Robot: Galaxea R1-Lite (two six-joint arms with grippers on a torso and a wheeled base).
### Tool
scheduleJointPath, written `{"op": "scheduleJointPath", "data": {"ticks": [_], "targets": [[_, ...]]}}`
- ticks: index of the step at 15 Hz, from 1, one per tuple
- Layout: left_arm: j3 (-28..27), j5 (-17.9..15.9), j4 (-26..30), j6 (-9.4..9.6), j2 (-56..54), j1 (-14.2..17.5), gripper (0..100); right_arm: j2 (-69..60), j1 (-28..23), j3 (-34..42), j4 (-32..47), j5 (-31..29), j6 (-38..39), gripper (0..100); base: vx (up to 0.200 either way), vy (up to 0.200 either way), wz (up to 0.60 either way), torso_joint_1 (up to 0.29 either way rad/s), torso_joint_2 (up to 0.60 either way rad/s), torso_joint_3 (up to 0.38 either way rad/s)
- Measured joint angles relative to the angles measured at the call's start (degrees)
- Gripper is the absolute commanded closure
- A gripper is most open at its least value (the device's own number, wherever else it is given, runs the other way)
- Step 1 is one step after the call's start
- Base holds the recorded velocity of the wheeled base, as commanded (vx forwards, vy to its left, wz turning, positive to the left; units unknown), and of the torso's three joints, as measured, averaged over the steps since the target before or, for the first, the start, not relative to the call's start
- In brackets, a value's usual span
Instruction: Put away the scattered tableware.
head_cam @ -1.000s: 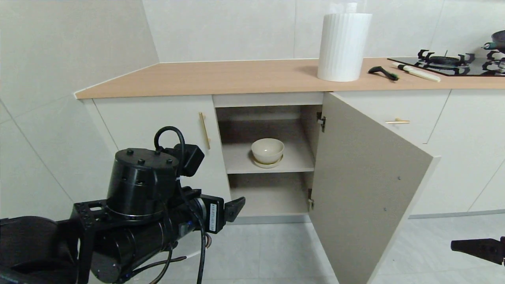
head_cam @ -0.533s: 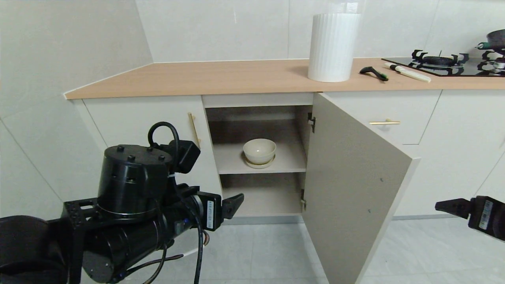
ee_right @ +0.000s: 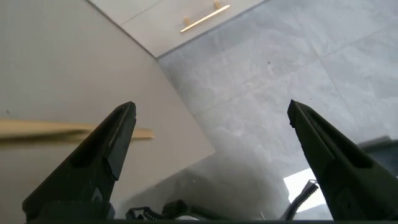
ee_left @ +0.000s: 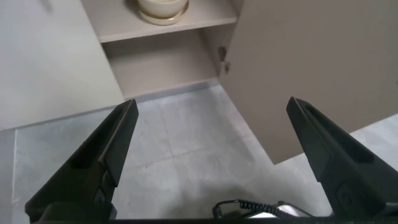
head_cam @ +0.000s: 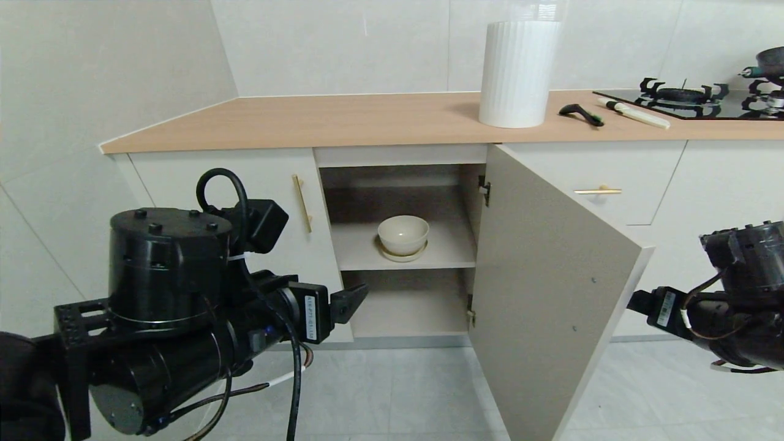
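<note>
Black and spread wide, our left gripper [ee_left: 211, 106] hangs empty above the grey floor tiles [ee_left: 180, 143], at eight o'clock in our head view. Our right gripper [ee_right: 211, 106], at four o'clock, is likewise wide and empty, just beside the free edge of the open cupboard door [head_cam: 551, 288]. From the left gripper's tip, at one o'clock, we see the cream bowl [head_cam: 402, 233] sitting on a small plate [head_cam: 401, 258] on the cupboard's upper shelf [head_cam: 447, 248]. The door stands at the bowl's three o'clock. On the wooden countertop [head_cam: 337, 119], at the bowl's one o'clock, stands a white ribbed cylinder [head_cam: 516, 73]; at its three o'clock lie a black peeler [head_cam: 580, 113] and a pale knife [head_cam: 634, 114], near the hob [head_cam: 692, 101]
</note>
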Motion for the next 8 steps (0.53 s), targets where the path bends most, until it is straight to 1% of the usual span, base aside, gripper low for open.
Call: {"op": "scheduleJointPath", "data": {"ticks": [4,8], "targets": [[-0.1,0.02,0.0,0.06,-0.66,0.24,0,2.77,1.38,-1.71,-1.24,0.24,-1.23,0,0.0,0.0,0.0,0.0,0.0,0.0],[-0.26,0.0,-0.02,0.09,-0.85,0.27,0,5.49,5.46,-4.22,-1.4,0.46,-1.08,0,0.0,0.0,0.0,0.0,0.0,0.0]]}}
